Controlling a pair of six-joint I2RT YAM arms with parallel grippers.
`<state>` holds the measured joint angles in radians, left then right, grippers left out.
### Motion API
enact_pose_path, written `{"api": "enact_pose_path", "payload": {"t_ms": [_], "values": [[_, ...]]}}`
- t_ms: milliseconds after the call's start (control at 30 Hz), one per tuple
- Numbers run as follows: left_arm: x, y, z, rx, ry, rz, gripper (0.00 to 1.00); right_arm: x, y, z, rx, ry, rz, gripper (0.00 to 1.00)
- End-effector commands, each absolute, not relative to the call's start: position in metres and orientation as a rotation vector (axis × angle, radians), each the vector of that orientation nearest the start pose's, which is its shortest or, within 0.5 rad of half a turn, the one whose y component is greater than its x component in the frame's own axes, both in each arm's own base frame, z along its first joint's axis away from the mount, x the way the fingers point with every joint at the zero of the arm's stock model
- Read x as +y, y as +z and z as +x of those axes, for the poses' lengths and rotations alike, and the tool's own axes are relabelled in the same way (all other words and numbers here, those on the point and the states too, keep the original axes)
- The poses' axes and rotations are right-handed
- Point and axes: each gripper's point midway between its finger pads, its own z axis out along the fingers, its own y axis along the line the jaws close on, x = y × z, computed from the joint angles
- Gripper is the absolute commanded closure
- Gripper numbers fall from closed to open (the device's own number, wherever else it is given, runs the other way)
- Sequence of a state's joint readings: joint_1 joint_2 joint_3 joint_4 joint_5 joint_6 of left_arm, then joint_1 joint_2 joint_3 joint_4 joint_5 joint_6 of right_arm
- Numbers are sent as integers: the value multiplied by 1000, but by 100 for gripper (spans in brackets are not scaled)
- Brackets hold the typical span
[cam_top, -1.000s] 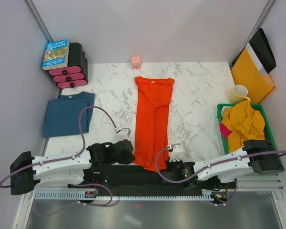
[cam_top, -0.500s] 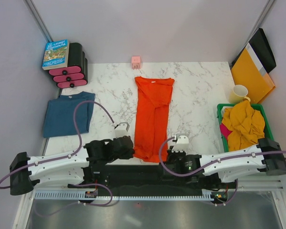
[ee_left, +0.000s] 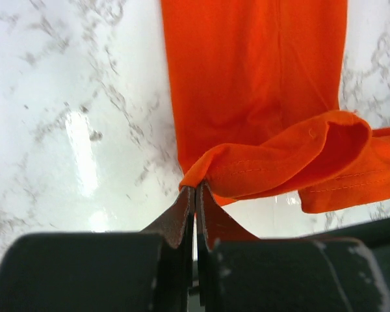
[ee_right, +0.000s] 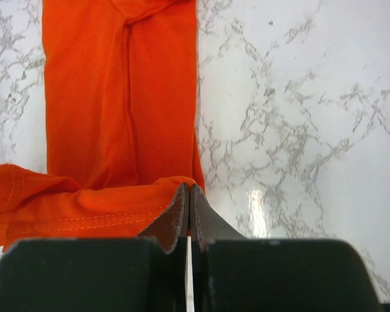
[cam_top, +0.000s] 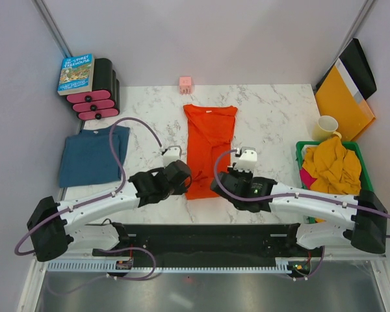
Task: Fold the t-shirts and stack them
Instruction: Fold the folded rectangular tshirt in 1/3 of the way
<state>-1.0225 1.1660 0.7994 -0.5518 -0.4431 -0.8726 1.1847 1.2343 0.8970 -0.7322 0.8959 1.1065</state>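
Observation:
The orange-red t-shirt (cam_top: 208,133) lies lengthwise in the middle of the marble table, collar at the far end. Its near hem is lifted and carried back over the body. My left gripper (cam_top: 186,184) is shut on the hem's left corner (ee_left: 205,170), and my right gripper (cam_top: 219,184) is shut on the right corner (ee_right: 175,184). In both wrist views the hem sags in a fold between the grippers above the flat shirt (ee_left: 253,78) (ee_right: 117,84). A dark teal-blue t-shirt (cam_top: 91,156) lies folded at the left. Mustard-yellow (cam_top: 331,166) and pink (cam_top: 305,179) t-shirts sit crumpled in the basket.
A green basket (cam_top: 299,148) stands at the right edge, with a cream mug (cam_top: 325,128) and a yellow-orange folder (cam_top: 341,101) behind it. A book (cam_top: 76,73) rests on black and pink drawers (cam_top: 97,97) at the back left. A small pink block (cam_top: 185,83) sits behind the collar.
Both arms have moved away from the near edge toward the far side, drawing the orange shirt's hem up and over its body. The shirt's outline on the table is now shorter.

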Motion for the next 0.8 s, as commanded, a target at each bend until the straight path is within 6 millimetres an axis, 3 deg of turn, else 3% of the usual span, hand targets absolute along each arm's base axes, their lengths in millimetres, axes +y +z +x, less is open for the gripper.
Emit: {"api": "enact_pose_path", "payload": {"t_ms": [0, 100, 167, 400, 767], "values": [[-226, 128, 236, 2331, -303, 23, 98, 212, 152, 246, 2130, 49, 141, 100], [-225, 128, 261, 2323, -270, 36, 98, 210, 147, 269, 2133, 18, 152, 100], [-229, 139, 278, 2290, -275, 49, 98, 214, 141, 279, 2152, 8, 129, 100], [-260, 139, 318, 2301, -288, 100, 98, 213, 123, 319, 2180, -7, 168, 100], [-263, 107, 356, 2367, -234, 62, 98, 202, 80, 354, 2262, -21, 192, 100]]}}
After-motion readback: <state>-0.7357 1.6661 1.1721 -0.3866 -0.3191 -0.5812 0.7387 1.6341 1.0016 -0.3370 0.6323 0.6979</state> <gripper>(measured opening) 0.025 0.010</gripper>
